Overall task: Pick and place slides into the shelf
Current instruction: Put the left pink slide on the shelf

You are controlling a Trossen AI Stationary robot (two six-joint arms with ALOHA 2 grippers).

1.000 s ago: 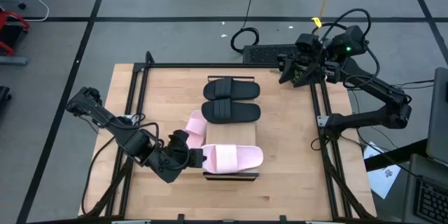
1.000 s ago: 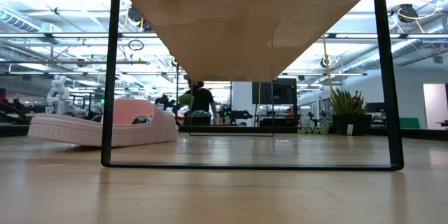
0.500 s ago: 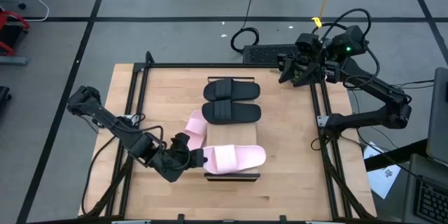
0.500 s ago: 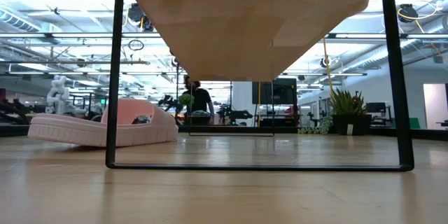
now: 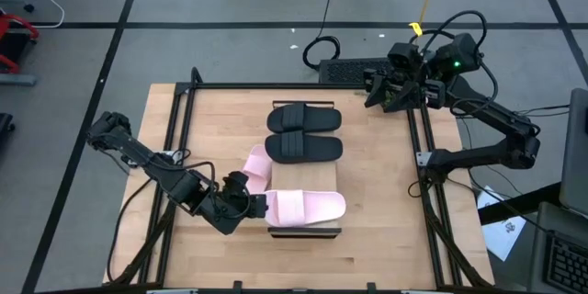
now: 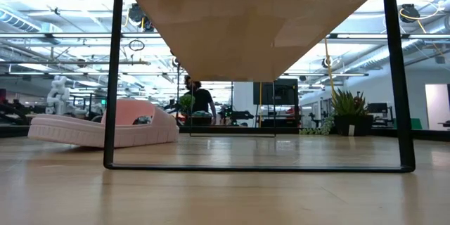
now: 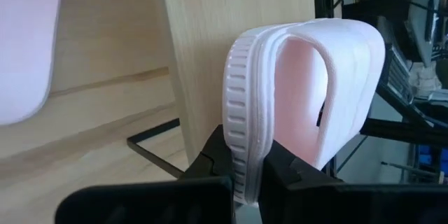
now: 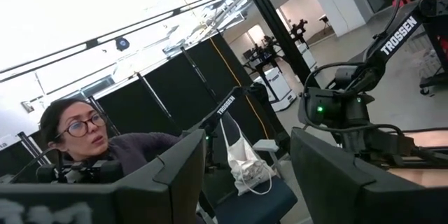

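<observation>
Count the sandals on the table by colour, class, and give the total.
Black sandals: 2
Pink sandals: 2
Total: 4

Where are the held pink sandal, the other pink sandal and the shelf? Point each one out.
held pink sandal (image 5: 308, 207), high view, on its wide strap.
other pink sandal (image 5: 256, 164), high view, on its sole, beside the shelf.
shelf (image 5: 303, 228), high view, on the bare wood at its near end.
</observation>
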